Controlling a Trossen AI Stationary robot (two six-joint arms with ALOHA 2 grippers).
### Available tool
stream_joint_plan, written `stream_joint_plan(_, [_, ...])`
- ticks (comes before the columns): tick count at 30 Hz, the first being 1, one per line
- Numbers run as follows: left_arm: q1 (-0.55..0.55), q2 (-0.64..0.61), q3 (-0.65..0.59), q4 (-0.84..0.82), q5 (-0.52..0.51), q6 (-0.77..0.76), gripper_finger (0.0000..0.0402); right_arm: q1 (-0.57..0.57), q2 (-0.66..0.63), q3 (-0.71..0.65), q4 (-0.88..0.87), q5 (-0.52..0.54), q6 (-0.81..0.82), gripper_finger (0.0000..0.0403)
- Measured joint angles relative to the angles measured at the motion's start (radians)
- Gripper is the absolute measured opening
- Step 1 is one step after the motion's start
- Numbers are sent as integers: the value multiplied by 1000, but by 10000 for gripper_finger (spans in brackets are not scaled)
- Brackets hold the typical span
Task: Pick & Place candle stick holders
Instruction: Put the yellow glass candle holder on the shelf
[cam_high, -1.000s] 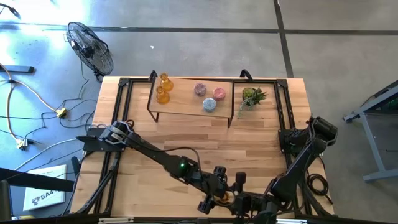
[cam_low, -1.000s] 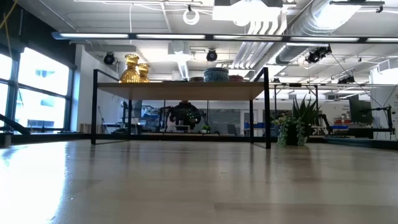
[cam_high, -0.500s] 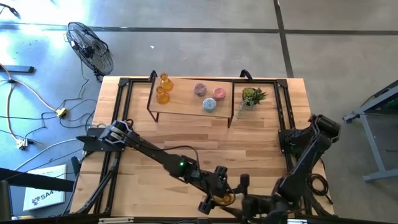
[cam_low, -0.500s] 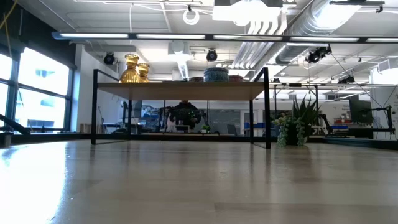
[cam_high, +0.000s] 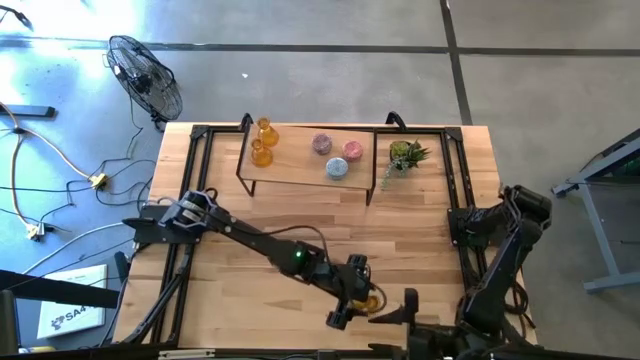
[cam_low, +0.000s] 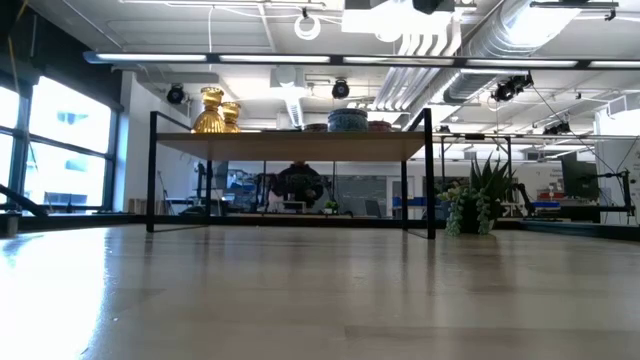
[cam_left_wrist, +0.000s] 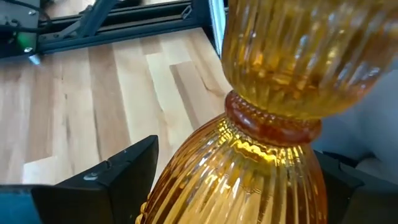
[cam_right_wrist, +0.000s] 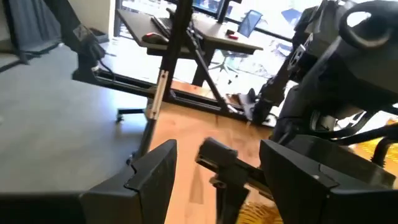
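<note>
left gripper (cam_high: 352, 298) clamped on amber candle holder (cam_left_wrist: 267, 124) near table (cam_high: 420, 230) front edge; right gripper (cam_right_wrist: 214, 180) beside it, fingers apart, empty.

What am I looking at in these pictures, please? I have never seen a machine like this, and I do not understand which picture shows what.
It is a robot with two dark arms at a wooden table. One camera looks straight down, one sits at table height, and one rides on each wrist.

At the table's far side stands a small shelf. On it are two amber glass candle stick holders, two pink ones and a light blue one. A green potted plant stands beside the shelf.

The left gripper, near the front edge, holds a third amber holder between its jaws; its wrist camera shows it very close. The right gripper is just beside it, jaws open and holding nothing.
</note>
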Motion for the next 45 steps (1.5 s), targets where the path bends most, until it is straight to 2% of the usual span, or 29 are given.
stream_joint_plan(1, [9,-5,0,-6,21,0,303,8,0,0,10,23,-15,225])
stream_joint_plan(5, [53,-20,0,20,219,-6,295,57,0,0,59,123,-77,223])
stream_joint_plan(12, [124,-24,0,55,297,-20,303,129,0,0,100,212,-115,209])
stream_joint_plan(16, [187,-24,0,120,398,-26,299,147,0,-1,100,218,-81,196])
stream_joint_plan(22, [306,-24,0,318,590,-60,297,160,1,-2,131,216,-59,174])
stream_joint_plan(25, [375,-24,0,450,720,-88,303,162,1,-2,154,215,-58,160])
stream_joint_plan(29, [454,-23,0,804,975,-243,297,162,1,-2,161,222,-33,143])
stream_joint_plan(33, [491,-26,8,1104,1047,-359,295,162,1,-2,162,246,-34,129])
stream_joint_plan(36, [517,-22,50,1242,1080,-436,302,162,1,-2,164,296,-58,121])
stream_joint_plan(40, [553,-25,130,1243,1103,-430,302,162,-2,-2,164,366,-67,113])
stream_joint_plan(45, [607,-24,219,1223,1097,-422,294,162,-24,-2,168,374,-58,104])
